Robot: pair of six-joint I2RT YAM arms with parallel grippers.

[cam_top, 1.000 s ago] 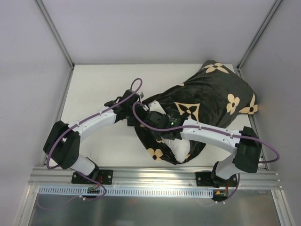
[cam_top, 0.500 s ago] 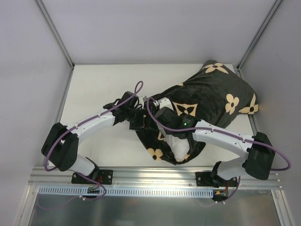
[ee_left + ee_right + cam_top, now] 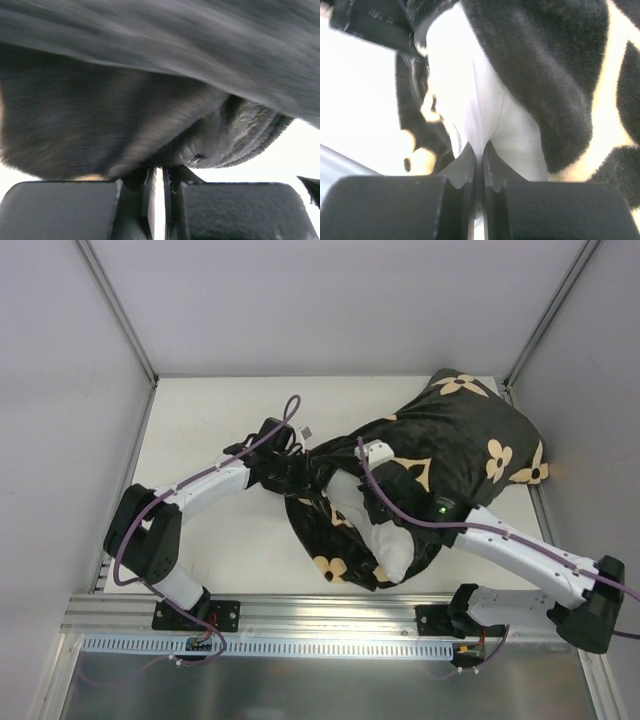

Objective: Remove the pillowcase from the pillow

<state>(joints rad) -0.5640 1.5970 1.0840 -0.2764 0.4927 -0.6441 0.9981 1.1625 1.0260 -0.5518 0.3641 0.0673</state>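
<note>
On the right half of the table (image 3: 205,420), the pillowcase (image 3: 455,445) lies bunched around the pillow (image 3: 388,543), whose white corner shows at the opening on the near side. My left gripper (image 3: 159,174) is clenched on a fold of the black hem there. My right gripper (image 3: 479,151) is pinched tight on a thin ridge of the white cushion. To do this well, I would draw the cushion slowly out through the opening toward the near edge, while the left holds the hem back and slightly raised so the mouth gapes. The right-hand pinch looks shallow, so I judge it could slip under a hard tug.
</note>
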